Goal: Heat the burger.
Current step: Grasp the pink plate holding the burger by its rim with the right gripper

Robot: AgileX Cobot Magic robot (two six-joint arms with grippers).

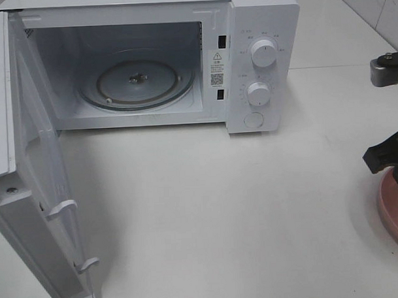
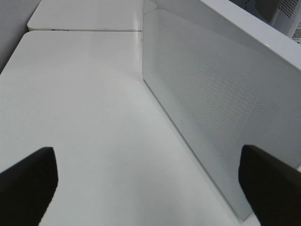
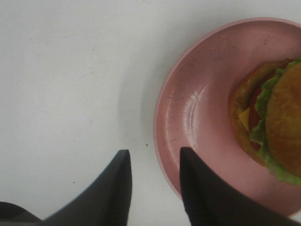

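The burger [image 3: 277, 122], with its golden-brown bun, green lettuce frill, red tomato and yellow cheese, lies on a round pink plate [image 3: 197, 117] in the right wrist view. In the high view only the plate [image 1: 396, 211] shows, at the right edge, and the burger is out of frame there. My right gripper [image 3: 153, 153] is open, its two dark fingers standing either side of the plate's near rim without clamping it; in the high view it [image 1: 387, 154] hangs just over the plate. My left gripper [image 2: 146, 155] is wide open and empty, beside the microwave door's outer face [image 2: 211, 103].
A white microwave [image 1: 261, 62] stands at the back with its door [image 1: 37, 194] swung open toward the front left. Its glass turntable [image 1: 136, 82] is bare. A grey arm part [image 1: 387, 69] juts in at the right edge.
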